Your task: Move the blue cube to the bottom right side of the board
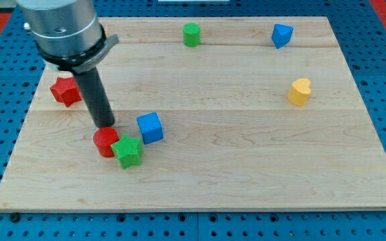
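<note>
Three blocks crowd left of centre: the blue cube [150, 127], a green star [127, 150] and a red cylinder [105, 141] touching it. My tip [104, 126], a jawless rod, sits just above the cylinder. A yellow block [299, 92] stands well apart at the view's right.

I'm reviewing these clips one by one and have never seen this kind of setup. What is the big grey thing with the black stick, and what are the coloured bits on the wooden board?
The grey cylinder is the end of a robot arm. It has no pincer, so it holds nothing; it carries a straight dark rod, and my tip slides along the wooden board to push blocks. There is one camera, looking down at the board at a slant.

My tip sits just above the red cylinder, apparently touching it. A green star leans against that cylinder, and the blue cube stands just to the right. Farther off: a red star at the view's left, a green cylinder and a second blue block at the top, a yellow heart at the right.
</note>
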